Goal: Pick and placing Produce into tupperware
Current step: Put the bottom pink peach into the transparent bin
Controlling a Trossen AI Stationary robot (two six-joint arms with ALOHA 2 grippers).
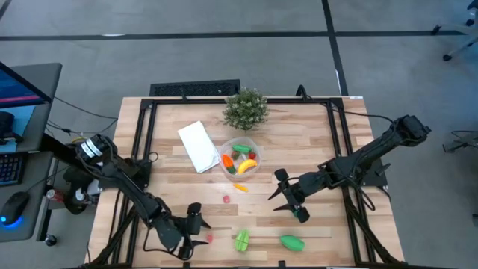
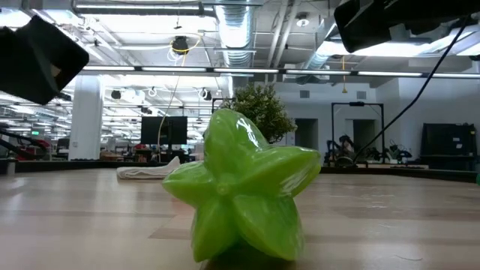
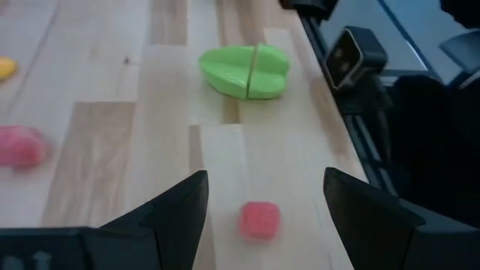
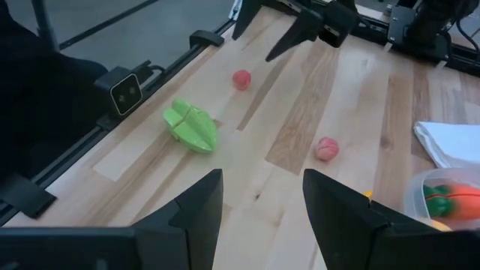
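Closest to the low camera sits a glossy green star-shaped fruit (image 2: 241, 196), filling the middle of that view; from above it lies near the front edge of the table (image 1: 314, 142), and the left wrist view shows it as two joined halves.

About half of the produce is already in the tupperware (image 1: 240, 158), a clear round container standing about mid-table, just in front of the potted plant (image 1: 246, 108) and just beside the white folded cloth (image 1: 199, 146). Inside it are orange, green, yellow and red pieces, heaped together. Outside it, a small orange piece (image 1: 240, 187) lies on the wood just in front of the container, a pink-red piece (image 1: 227, 199) a little farther forward, and a small red piece (image 1: 209, 238) near the front edge, beside the star fruit. A second green piece (image 1: 292, 242), oval, lies near the front edge to the right of the star fruit.

At the front-left of the table, the left pincer (image 1: 191, 233) is low, its fingers spread wide and empty; in its wrist view the small red piece sits on the wood between the two fingers, not touched by either.

Over the table's right half hangs the right pincer (image 1: 286, 196), in front of and to the right of the tupperware, well apart from it. Its fingers are parted with nothing between them, and bare wood shows through the gap in its wrist view.
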